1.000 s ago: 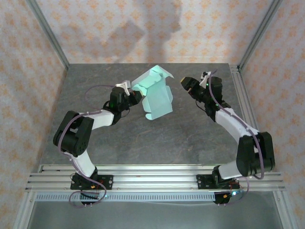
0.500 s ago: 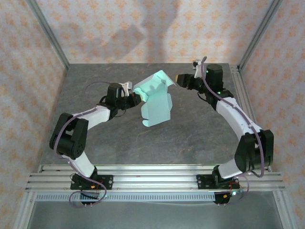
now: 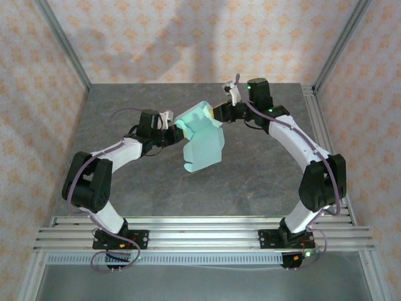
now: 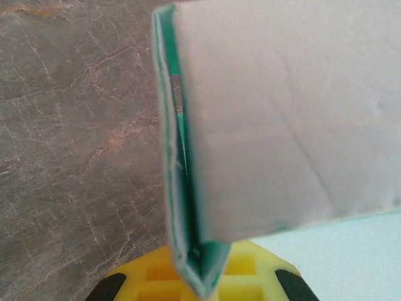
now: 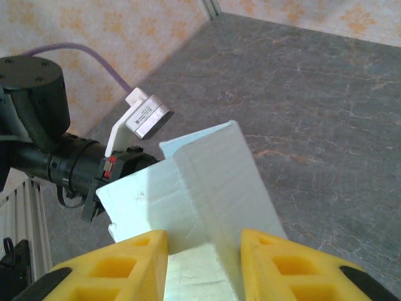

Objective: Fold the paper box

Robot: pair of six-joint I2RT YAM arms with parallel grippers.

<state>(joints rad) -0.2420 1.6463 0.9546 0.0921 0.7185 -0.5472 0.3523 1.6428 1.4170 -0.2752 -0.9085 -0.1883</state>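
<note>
The paper box point(image 3: 202, 141) is pale mint-green card, partly folded, held up above the table's middle. My left gripper point(image 3: 173, 126) is shut on its left edge; in the left wrist view the card point(image 4: 263, 125) runs edge-on down into the yellow fingers point(image 4: 150, 279). My right gripper point(image 3: 217, 113) is at the box's top right flap. In the right wrist view its yellow fingers point(image 5: 119, 269) stand open on either side of a folded ridge of the box point(image 5: 207, 182), with the gripper point(image 5: 203, 266) not closed on it.
The grey stone-patterned table point(image 3: 263, 169) lies under both arms. Metal frame posts point(image 3: 62, 44) stand at the back corners before patterned walls. The left arm's wrist and its camera point(image 5: 141, 119) sit just beyond the box in the right wrist view.
My right gripper has swung left from open air to the box's top flap. The box has dropped and tilted slightly, and the left gripper has shifted a little toward its base with it.
</note>
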